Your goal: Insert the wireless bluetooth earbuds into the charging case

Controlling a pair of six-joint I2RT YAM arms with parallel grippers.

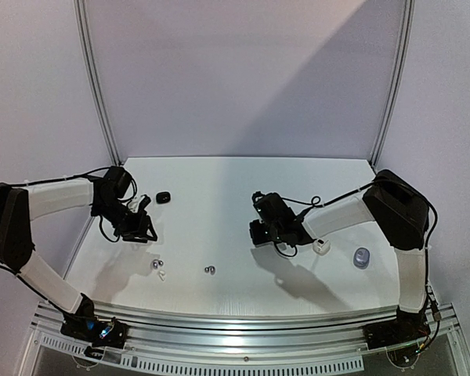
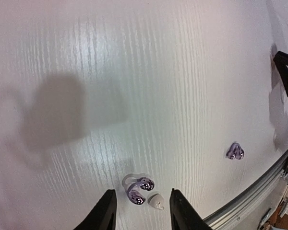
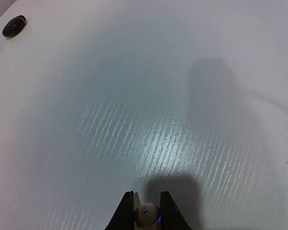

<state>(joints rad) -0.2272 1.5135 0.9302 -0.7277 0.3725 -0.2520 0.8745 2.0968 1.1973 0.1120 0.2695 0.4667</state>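
Note:
My right gripper [image 3: 146, 211] is shut on a white earbud [image 3: 146, 215] and hangs above bare table; in the top view it [image 1: 260, 235] sits right of centre. My left gripper [image 2: 141, 213] stands open over a silvery-grey clip earbud [image 2: 137, 188] and a small white earbud [image 2: 156, 201], both lying on the table between its fingers. Another silvery-grey earbud [image 2: 235, 152] lies further right, also seen from above [image 1: 210, 270]. A black charging case [image 1: 163, 197] rests at the back left, a white case [image 1: 321, 247] and a grey-blue case [image 1: 362, 258] at the right.
The table's front metal rail [image 1: 243, 317] runs in front of the earbuds near the left gripper. Frame posts [image 1: 94, 78] stand at the back corners. The black case [image 3: 13, 26] shows far off in the right wrist view.

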